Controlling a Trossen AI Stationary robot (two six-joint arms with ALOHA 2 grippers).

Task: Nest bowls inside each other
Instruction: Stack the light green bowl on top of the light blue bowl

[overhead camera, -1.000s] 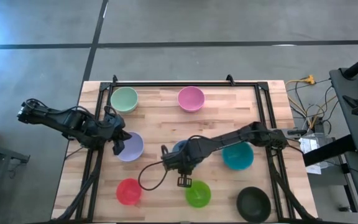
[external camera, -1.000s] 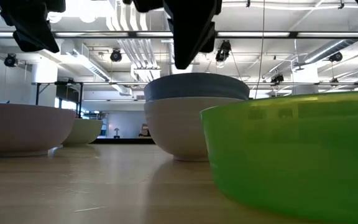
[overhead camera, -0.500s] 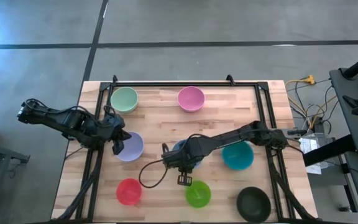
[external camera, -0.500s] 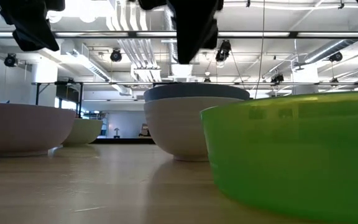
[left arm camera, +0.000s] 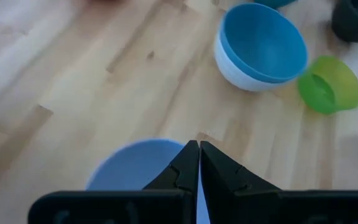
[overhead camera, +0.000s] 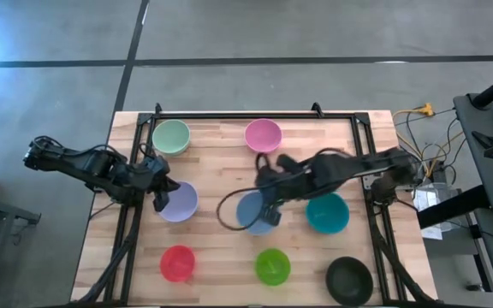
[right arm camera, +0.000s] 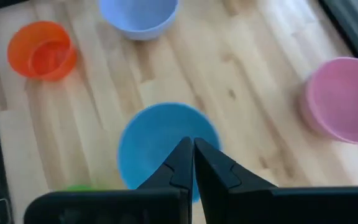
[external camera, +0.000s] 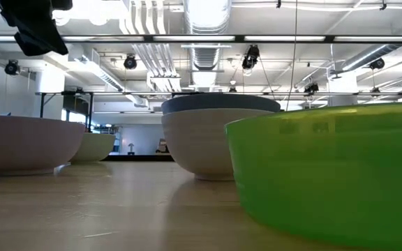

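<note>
High view shows the small round blue plastic bowl (overhead camera: 252,210) seated inside a white plastic bowl (left arm camera: 241,67) near the middle of the wooden table (overhead camera: 221,162). From that pair, the lavender plastic bowl (overhead camera: 179,202) lies at nine o'clock, the teal plastic bowl (overhead camera: 327,214) at three o'clock, the bright green plastic bowl (overhead camera: 272,266) at five o'clock, and the red plastic bowl (overhead camera: 177,263) at seven o'clock. The pink plastic bowl (overhead camera: 263,135) sits at twelve o'clock near the far edge, the pale green plastic bowl (overhead camera: 170,137) at ten o'clock, and the black plastic bowl (overhead camera: 349,280) towards four o'clock at the near corner.

The right gripper (right arm camera: 192,163) hovers over the blue bowl, its dark fingers pressed together and gripping nothing. The left gripper (left arm camera: 199,163) hangs above the lavender bowl's left rim, fingertips likewise pinched closed and empty. From table height, the blue rim peeks just over the white bowl's edge.
</note>
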